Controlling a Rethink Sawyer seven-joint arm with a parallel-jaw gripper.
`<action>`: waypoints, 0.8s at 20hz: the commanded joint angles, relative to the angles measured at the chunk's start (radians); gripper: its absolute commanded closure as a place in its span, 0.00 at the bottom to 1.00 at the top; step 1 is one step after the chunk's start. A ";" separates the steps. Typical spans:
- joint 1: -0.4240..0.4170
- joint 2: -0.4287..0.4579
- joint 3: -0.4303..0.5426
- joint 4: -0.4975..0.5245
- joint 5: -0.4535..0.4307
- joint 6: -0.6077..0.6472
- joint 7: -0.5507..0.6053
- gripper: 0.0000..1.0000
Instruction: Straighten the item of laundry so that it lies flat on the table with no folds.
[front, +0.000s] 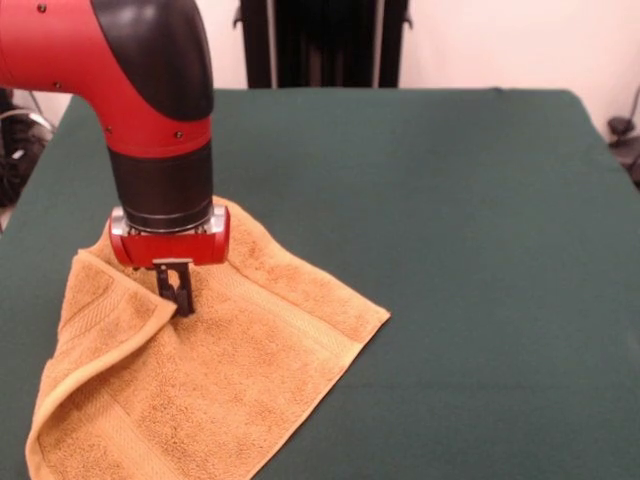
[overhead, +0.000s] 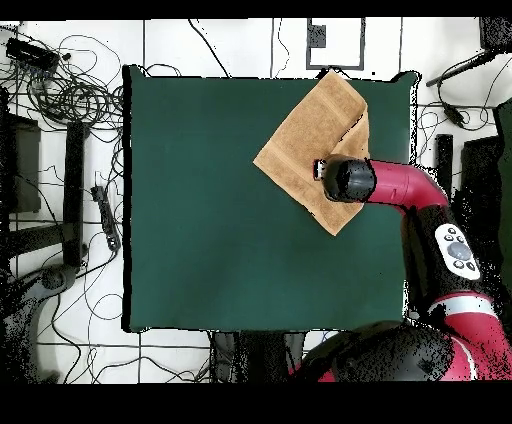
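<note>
Claw (front: 178, 296) first: your black fingers stand clenched together on the folded-over corner of the towel (front: 230, 370), apparently pinching that flap so it can be drawn back off the layer beneath. Nearest the front camera, the towel's lower end runs off the frame; its left edge is doubled over in a long diagonal fold. Beyond that, the cloth lies flat toward its right corner. Your towel sits at the bench's (front: 450, 200) near left, with open green cloth stretching far and right for spreading.
</note>
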 joint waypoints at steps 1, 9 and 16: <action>0.049 0.139 0.032 -0.017 -0.001 -0.015 0.030 1.00; 0.052 0.102 0.028 -0.008 -0.011 0.008 0.005 1.00; 0.036 0.047 0.051 -0.011 0.002 0.073 -0.056 1.00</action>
